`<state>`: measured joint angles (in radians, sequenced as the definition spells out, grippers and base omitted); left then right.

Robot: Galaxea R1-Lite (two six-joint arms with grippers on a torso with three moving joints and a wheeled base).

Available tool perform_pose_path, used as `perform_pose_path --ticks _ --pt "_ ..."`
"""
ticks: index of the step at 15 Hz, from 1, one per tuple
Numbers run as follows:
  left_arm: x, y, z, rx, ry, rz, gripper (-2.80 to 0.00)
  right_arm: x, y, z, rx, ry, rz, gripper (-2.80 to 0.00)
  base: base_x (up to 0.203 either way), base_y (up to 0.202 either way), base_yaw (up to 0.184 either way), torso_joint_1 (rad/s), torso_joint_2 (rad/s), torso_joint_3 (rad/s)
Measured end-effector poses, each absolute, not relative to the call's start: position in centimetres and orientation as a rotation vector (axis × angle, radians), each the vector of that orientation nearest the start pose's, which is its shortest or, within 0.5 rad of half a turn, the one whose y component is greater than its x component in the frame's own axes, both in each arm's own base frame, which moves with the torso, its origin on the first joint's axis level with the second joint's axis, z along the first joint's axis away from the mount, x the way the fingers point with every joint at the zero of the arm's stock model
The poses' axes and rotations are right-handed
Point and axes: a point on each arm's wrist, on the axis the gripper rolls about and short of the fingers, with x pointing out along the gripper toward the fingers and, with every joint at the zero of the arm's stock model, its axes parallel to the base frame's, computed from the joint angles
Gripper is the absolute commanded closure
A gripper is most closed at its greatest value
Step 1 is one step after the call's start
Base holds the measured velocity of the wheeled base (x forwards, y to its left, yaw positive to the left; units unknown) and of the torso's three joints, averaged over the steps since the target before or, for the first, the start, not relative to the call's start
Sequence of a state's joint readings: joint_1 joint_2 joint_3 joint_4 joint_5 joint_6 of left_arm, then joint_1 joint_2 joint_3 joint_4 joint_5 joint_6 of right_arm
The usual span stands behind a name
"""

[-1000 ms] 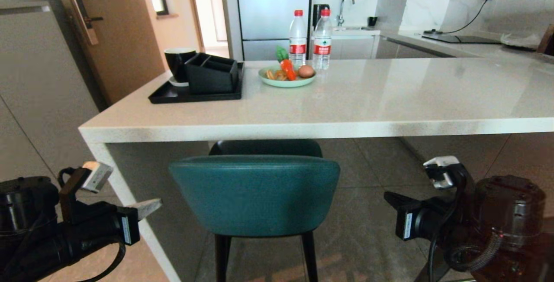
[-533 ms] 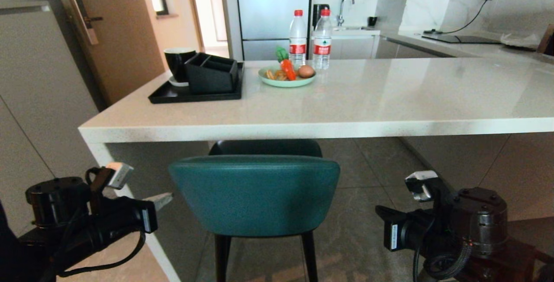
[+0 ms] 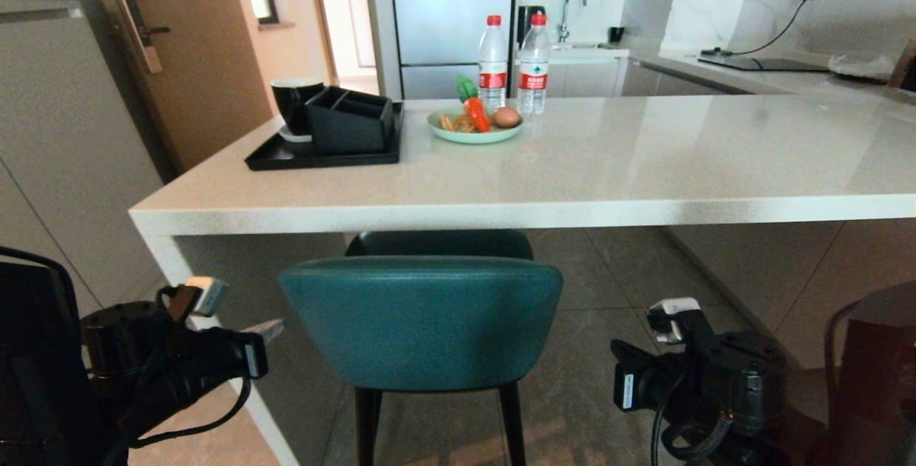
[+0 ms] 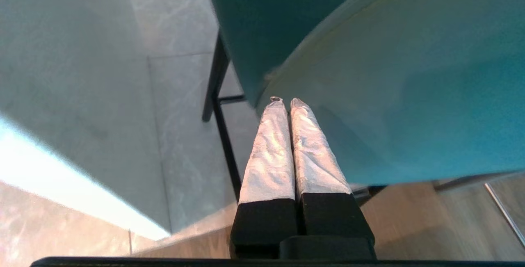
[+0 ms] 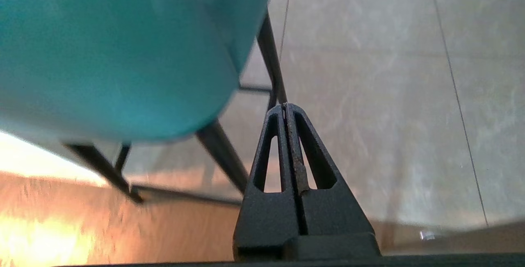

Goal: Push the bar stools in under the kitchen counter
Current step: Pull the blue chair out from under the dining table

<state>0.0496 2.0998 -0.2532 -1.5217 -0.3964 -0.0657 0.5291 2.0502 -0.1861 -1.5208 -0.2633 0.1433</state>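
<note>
Teal bar stool (image 3: 421,321) standing close before the counter (image 3: 544,212), seat partly tucked beneath the thick white edge, curved back still outside it, thin black legs on the tiled floor (image 3: 608,287). Second stool not in view. Left hand (image 4: 287,102) low at the stool's left side, fingers pressed flat together with nothing between them, tips at the edge of the teal back; touching or just short of it, hard to tell. Right hand (image 5: 286,106) low at the stool's right side, fingers likewise closed tight and empty, tips near a black leg below the seat shell, apart from the upholstery. On the counter top: black tray (image 3: 286,158) with a black organizer (image 3: 351,126) and dark cup (image 3: 295,99), green plate (image 3: 474,135) of food, two water bottles (image 3: 512,65) just behind it.
</note>
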Motion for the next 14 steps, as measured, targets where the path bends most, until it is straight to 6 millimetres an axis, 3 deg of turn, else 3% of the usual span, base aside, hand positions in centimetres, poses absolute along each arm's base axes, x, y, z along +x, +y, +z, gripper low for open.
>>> perform_pose_path --ticks 14 --pt "26.34 -0.1 4.23 -0.117 0.332 -0.35 0.0 21.64 12.26 4.44 0.001 0.344 0.253 0.0 0.0 0.0 0.0 -0.014 0.03 0.021"
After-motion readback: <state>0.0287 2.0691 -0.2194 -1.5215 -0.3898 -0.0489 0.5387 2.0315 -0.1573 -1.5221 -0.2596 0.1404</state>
